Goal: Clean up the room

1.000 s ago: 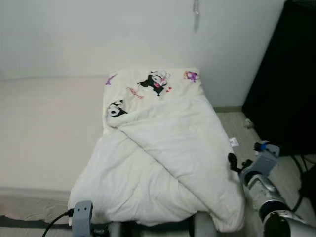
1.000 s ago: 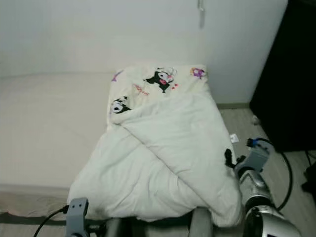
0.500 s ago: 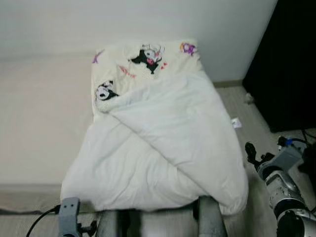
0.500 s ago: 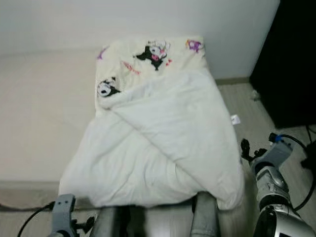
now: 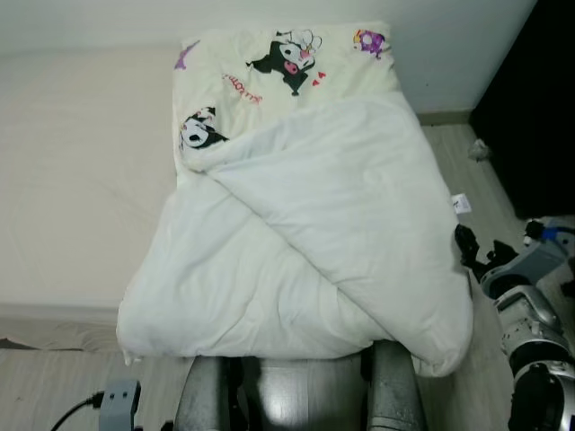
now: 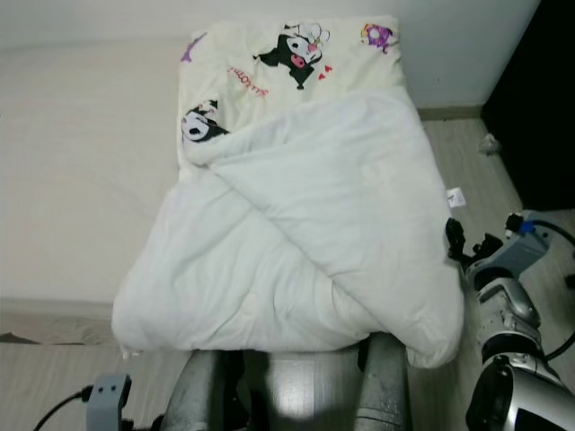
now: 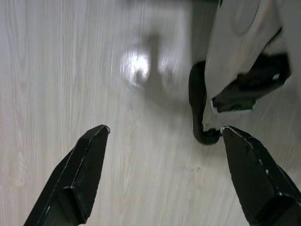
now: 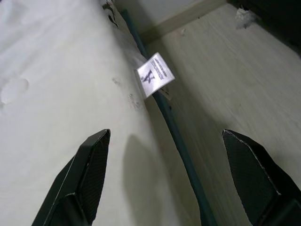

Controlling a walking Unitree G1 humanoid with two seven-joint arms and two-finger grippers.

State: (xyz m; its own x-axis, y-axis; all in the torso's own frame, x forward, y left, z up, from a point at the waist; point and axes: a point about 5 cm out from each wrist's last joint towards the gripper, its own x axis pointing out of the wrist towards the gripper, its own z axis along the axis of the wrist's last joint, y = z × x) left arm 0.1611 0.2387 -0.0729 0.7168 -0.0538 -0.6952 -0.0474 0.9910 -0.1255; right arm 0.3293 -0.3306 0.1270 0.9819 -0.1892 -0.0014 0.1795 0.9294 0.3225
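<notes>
Your white comforter (image 5: 305, 242) lies folded on the bed (image 5: 81, 171), its near edge bulging over the foot of the bed and one big flap laid diagonally across the top. Beyond that fold, toward the wall, you can see its cream printed side (image 5: 278, 72) with black-and-white cartoon figures. To the comforter's left the bare mattress sheet stretches away, pale and flat.

Your right pincer (image 8: 167, 174) is just off the comforter's right edge, down by the side of the bed, fingers (image 8: 89, 174) spread wide with nothing between them. Through its wrist camera you're looking along the comforter's side, where a small white label (image 8: 154, 74) hangs from the seam above the pale wood floor (image 8: 235, 80). A crumpled scrap (image 5: 479, 149) lies on the floor further right of the comforter, near a dark piece of furniture (image 5: 539, 99).

Your left pincer (image 7: 162, 174) hangs low over the floor below the comforter's near edge, fingers apart and empty, with the robot's own foot (image 7: 240, 56) beside it.
</notes>
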